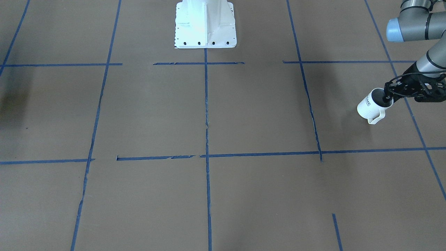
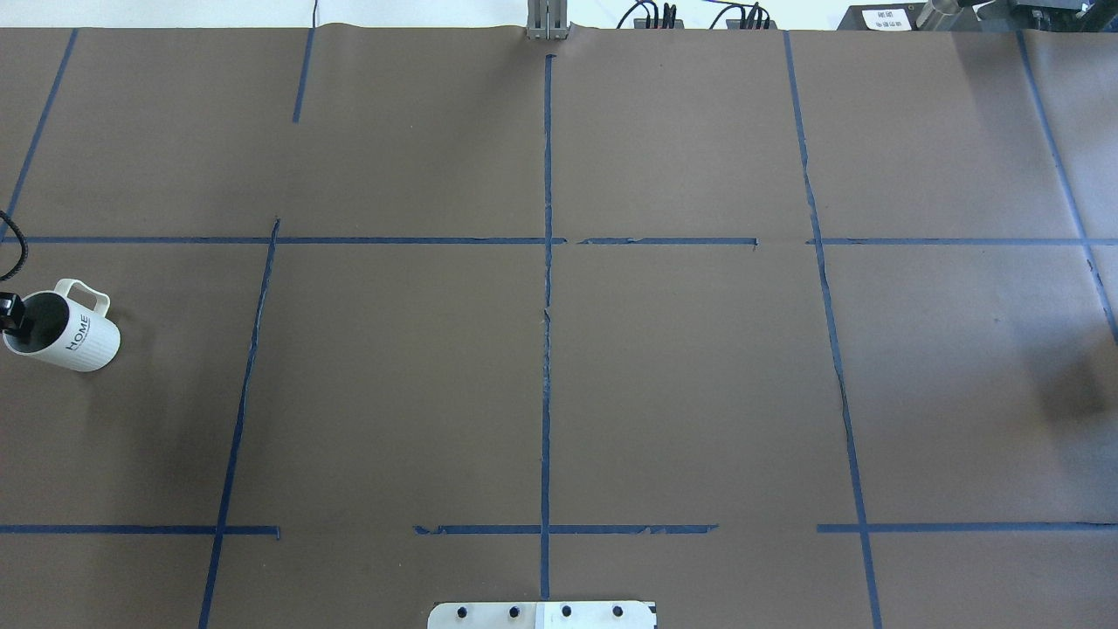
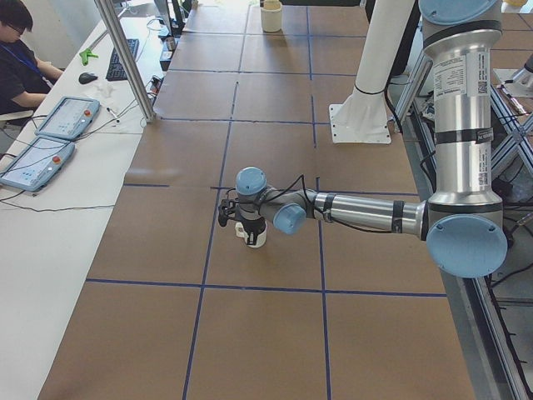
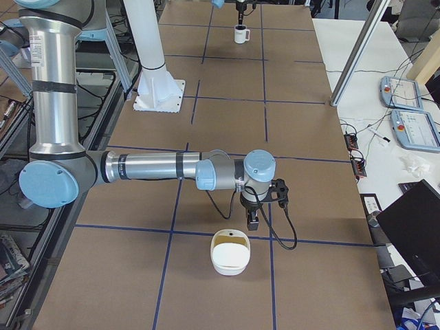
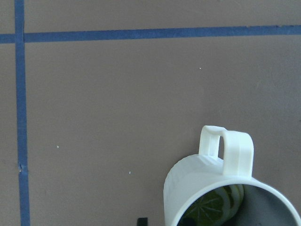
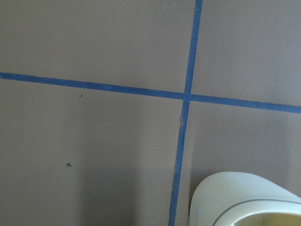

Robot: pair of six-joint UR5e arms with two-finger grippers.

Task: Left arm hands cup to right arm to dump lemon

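One finger (image 1: 385,100) dips inside the mug (image 1: 369,106): left jaws clench its rim, sides free for handover; right jaws, empty; open or closed, cannot tell.

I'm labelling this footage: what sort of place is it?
Probably a robotics lab: silver-grey jointed left arm, brown paper-covered table gridded with blue tape, grey touchscreen control pendants beside a seated operator.

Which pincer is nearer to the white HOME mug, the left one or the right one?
Left. The left pincer is at the mug's rim, reaching into its mouth. The right pincer hangs at the table's opposite end, beside a cream bowl.
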